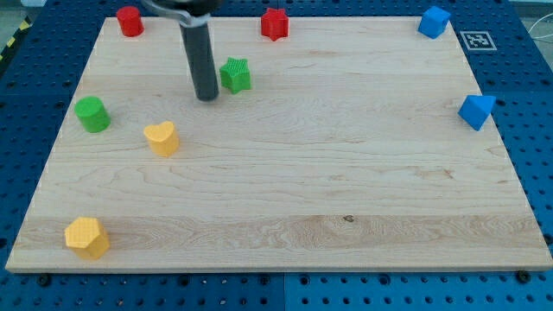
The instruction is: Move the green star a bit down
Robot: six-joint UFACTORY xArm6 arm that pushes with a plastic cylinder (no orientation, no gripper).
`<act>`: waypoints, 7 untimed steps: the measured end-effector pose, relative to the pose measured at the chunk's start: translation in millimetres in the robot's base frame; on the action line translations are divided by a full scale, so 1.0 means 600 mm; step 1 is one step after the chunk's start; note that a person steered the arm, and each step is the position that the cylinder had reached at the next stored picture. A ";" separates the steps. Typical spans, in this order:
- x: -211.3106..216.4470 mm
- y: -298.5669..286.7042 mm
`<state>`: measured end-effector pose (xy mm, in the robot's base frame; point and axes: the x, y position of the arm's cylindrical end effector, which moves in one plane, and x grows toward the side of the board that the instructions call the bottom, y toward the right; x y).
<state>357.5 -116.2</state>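
The green star [235, 75] lies on the wooden board [285, 173] near the view's top, left of centre. My tip [206, 97] rests on the board just to the left of the star and slightly below it, with a small gap between them. The dark rod rises from the tip to the view's top edge.
A green cylinder [92, 114] and a yellow heart [162, 137] lie at the left. A yellow hexagon [86, 238] sits at the bottom left. A red cylinder [130, 21] and a red star [275, 23] are at the top. Two blue blocks [434, 21] [476, 111] are at the right.
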 end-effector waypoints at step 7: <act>-0.013 0.125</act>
